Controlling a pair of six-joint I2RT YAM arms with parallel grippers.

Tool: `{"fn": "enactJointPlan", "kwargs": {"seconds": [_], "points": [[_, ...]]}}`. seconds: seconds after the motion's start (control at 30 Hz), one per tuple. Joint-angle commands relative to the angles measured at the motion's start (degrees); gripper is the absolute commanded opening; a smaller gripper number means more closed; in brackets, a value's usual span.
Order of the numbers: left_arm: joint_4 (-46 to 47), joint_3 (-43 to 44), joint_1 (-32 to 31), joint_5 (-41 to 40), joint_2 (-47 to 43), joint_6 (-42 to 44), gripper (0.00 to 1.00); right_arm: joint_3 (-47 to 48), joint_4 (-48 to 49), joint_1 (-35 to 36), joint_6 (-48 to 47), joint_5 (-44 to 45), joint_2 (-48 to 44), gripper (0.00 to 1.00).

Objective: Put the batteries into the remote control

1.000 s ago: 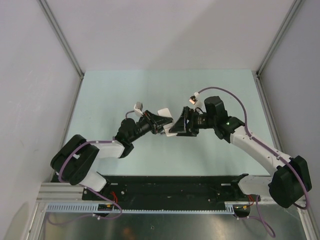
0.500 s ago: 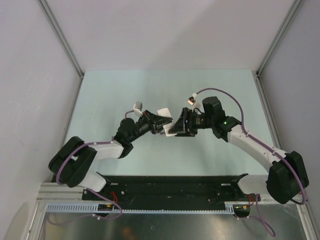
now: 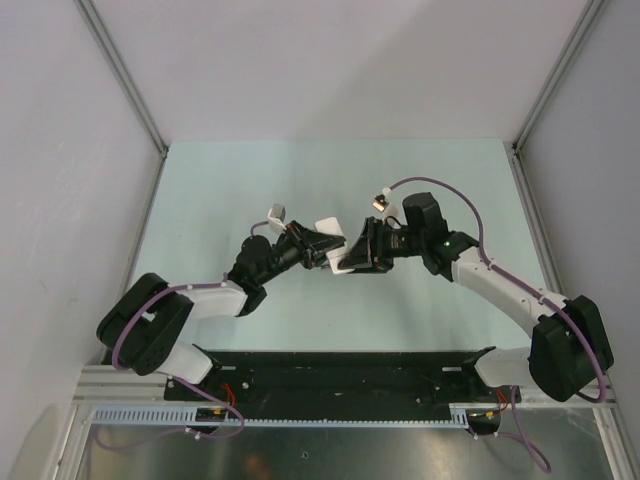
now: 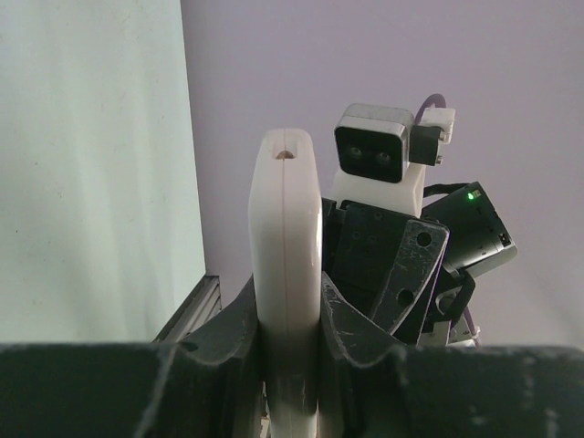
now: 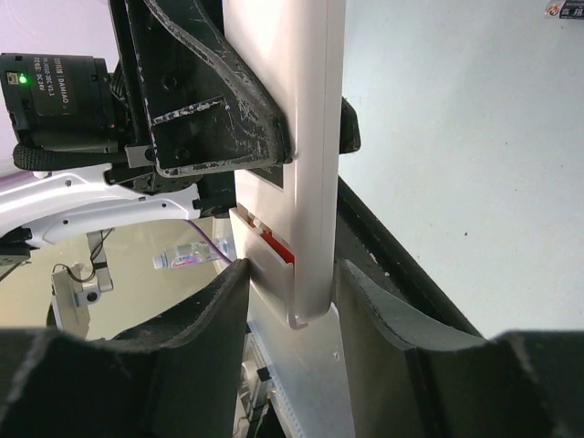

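Note:
The remote control is a white bar held above the table between both arms. My left gripper is shut on it; in the left wrist view the remote stands edge-on, clamped between the jaws of that gripper. My right gripper straddles the remote's other end, and a thin gap shows on one side of the gripper. A white cover plate stands slightly off the remote's back, and a red battery shows in the slit. Another battery lies on the table.
The pale green table is boxed in by grey walls on three sides. A black rail with the arm bases runs along the near edge. The right wrist camera sits close behind the remote.
The right arm has moved a little left, bringing its gripper further over the remote's end. The left arm and the remote have stayed almost still.

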Motion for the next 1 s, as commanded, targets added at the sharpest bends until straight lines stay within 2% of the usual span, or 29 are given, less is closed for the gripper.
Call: {"fn": "enactJointPlan", "kwargs": {"seconds": [0.0, 0.2, 0.47, 0.97], "points": [[2.5, 2.8, -0.3, 1.5, -2.6, 0.2, 0.0, 0.0, 0.8, -0.9, -1.1, -0.9, 0.5, 0.46], [2.2, 2.9, -0.3, 2.4, -2.4, 0.3, 0.0, 0.0, -0.8, -1.9, -2.4, -0.9, 0.4, 0.44], [1.9, 3.3, -0.3, 4.3, -1.6, 0.3, 0.0, 0.7, -2.8, -2.4, -4.1, -1.2, 0.6, 0.35], [0.6, 2.8, -0.3, 4.2, -1.3, 0.7, 0.0, 1.5, -2.3, -2.9, -2.8, 0.0, 0.3, 0.36]]}}
